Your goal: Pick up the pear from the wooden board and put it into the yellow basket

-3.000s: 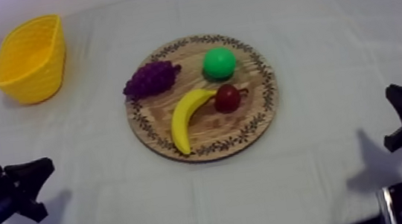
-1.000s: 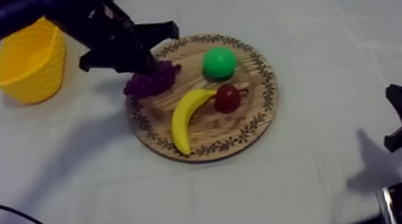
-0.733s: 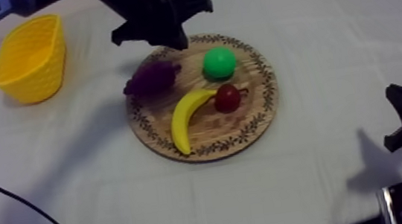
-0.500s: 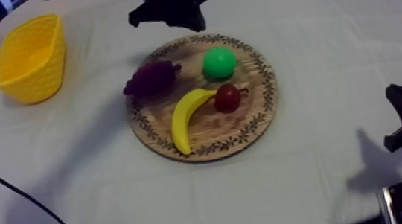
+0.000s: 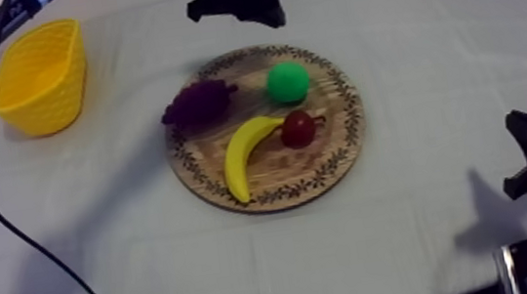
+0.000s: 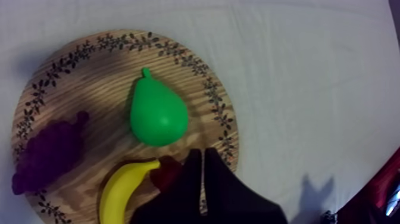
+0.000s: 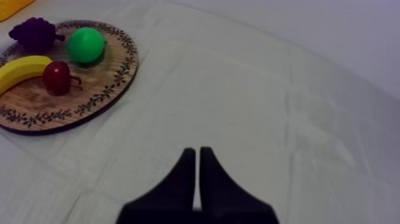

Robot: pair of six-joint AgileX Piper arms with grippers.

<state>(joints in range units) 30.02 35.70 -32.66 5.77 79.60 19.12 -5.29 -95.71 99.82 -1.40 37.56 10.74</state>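
- The left hand (image 6: 201, 155) has moved a lot. It was low at the 8 o'clock edge of the tabletop (image 5: 410, 40). It then swung up past the yellow basket (image 5: 71, 82) and the grapes (image 5: 197, 102). Now it hangs just past the far rim of the wooden board (image 5: 281, 171), at the board's 12 o'clock.
- The fruit and the right hand (image 7: 196, 152) have stayed put.
- The pear (image 5: 287, 82) lies on the board, at about 1 o'clock from the board's middle. The banana (image 5: 246, 151) and the small red fruit (image 5: 298, 128) are near it but not touching it.
- The left hand's two fingers are pressed together and hold nothing.
- The right hand sits low at the 4 o'clock edge. Its fingers are pressed together too, and they hold nothing.
- From above, the pear is close to the left hand, at 6 o'clock from it. In the left wrist view the pear lies flat. Its stem points away from the hand and its fat end is nearer.
- The left hand is much nearer than the right, so I think it should do the picking. It would need to spread its fingers first, then come down across the fat part.
- The basket stands well apart, at 10 o'clock from the board.
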